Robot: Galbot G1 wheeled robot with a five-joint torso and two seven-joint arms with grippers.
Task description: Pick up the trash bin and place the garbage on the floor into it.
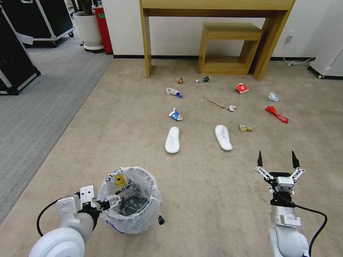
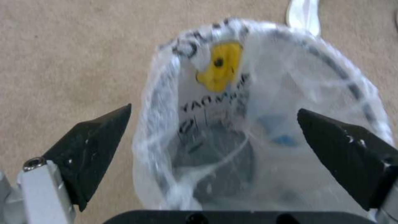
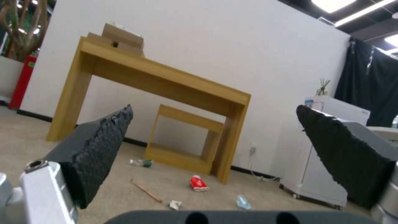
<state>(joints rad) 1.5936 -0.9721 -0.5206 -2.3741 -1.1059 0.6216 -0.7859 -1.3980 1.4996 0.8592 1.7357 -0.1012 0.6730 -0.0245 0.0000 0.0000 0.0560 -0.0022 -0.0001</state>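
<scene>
In the head view we see the small round dark trash bin [image 1: 129, 201], lined with a crinkly translucent white plastic bag bearing black print and a yellow mark, standing upright on the beige short-pile carpet floor [image 1: 214, 200] at lower left. Our left gripper [image 1: 134, 213] hovers over the bin's mouth, jaws spread and not clamped. Our right gripper [image 1: 276, 159] hovers at lower right, its two pointed black fingers splayed apart and holding nothing. Farther ahead lies the garbage: two flat white slippers [image 1: 172, 140], crumpled white-and-blue wrappers [image 1: 175, 114], red packets [image 1: 242, 88], a small green-labelled bottle [image 1: 202, 80] and a thin wooden stick [image 1: 214, 102], all before a light wooden desk [image 1: 214, 7] sheltering a smaller wooden stool [image 1: 228, 48]. In the left wrist view we look into the trash bin [image 2: 248, 102], whose wrinkled liner shows between the black wedge fingers [image 2: 91, 149], set wide apart. In the right wrist view the textured black fingers [image 3: 95, 152] stand parted, framing the desk [image 3: 161, 77], the stick [image 3: 146, 191] and a red packet [image 3: 198, 183] on the floor [image 3: 33, 155].
</scene>
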